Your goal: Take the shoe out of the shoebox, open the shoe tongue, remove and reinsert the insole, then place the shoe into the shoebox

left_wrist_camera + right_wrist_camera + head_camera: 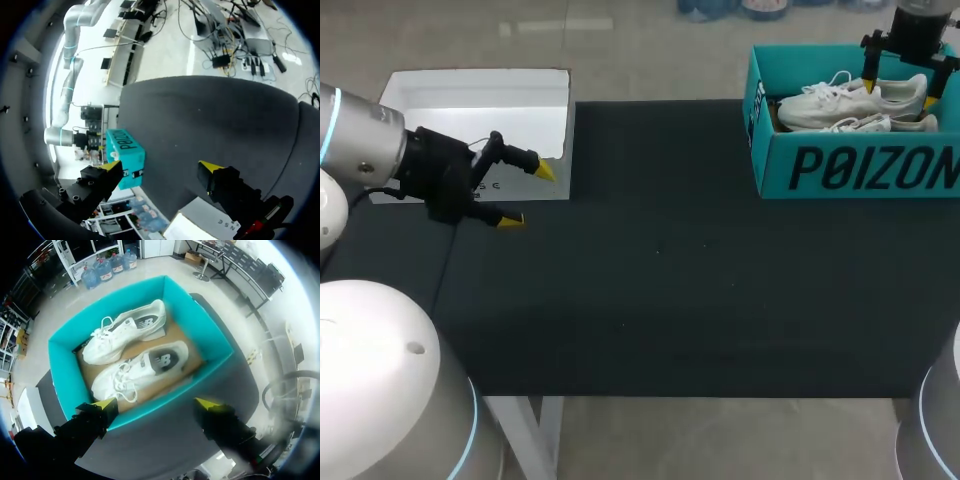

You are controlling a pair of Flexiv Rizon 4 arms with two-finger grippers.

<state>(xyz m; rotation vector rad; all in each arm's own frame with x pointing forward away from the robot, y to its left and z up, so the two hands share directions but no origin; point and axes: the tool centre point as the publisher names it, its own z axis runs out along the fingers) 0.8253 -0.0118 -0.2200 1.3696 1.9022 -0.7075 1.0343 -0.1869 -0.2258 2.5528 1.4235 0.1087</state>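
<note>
Head view first: the left gripper (528, 197) sits over the left end of the black table (660, 290), fingers spread apart with nothing between them; one yellow tip overlaps the corner of an open white box (470, 105) at the far left of the table. The teal shoebox (770, 165) is at the far right corner, well apart from the white box; both white shoes (840, 100) are inside it. The right gripper (900, 92) hangs over the shoebox, fingers apart, not clamped on anything.

Left wrist view: the left gripper (161, 166) is wide open and holding nothing; the table (210, 115) stretches out ahead of it; the shoebox (125, 157) is far off at the other end, lined up just past one fingertip. A corner of the white box (200, 225) shows under the gripper, near the other finger.

Right wrist view: the right gripper (155, 404) looks straight down into the shoebox (60, 370); its fingers are apart and above the box's near wall, touching nothing that I can see. The shoes (125, 332) stand on their soles, side by side, pointing the same way, ahead of the fingertips.
</note>
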